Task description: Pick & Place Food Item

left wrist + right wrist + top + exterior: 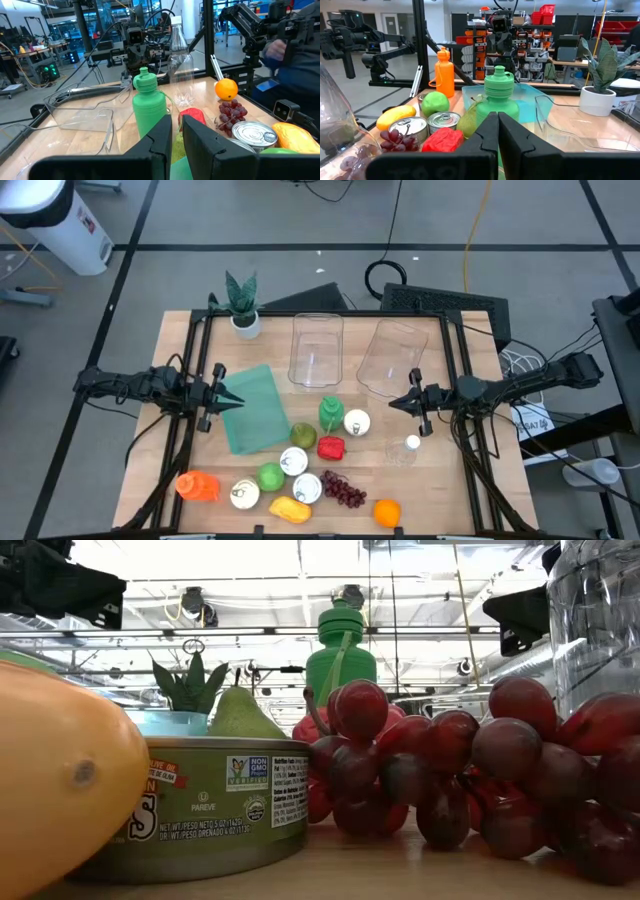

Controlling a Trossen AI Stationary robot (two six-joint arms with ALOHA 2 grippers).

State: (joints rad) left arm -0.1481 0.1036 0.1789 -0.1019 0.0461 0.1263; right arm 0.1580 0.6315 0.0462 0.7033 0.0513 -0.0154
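**On the wooden tabletop, food clustered between two idle arms**

Across the pale planked tabletop [180, 345], the left end effector [234, 400] hovers over a teal plastic tray [255, 408], fingers nearly together and empty. The right end effector [396, 404] hangs beside a clear bin [393, 358], fingers pressed together, empty. Glossy grapes [343, 490], ribbed tins [308, 487], a red pepper [331, 448] and a smooth orange [386, 512] lie near the front edge.

Right gripper [498, 131] fingers pressed together, nothing between them. Straight ahead: green bottle [497, 102]. Red pepper [444, 140] and two cans [428, 126] close by on one side, grapes [397, 139] next to them. Orange bottle [444, 73] farther off; potted plant [600, 85] on the other side.
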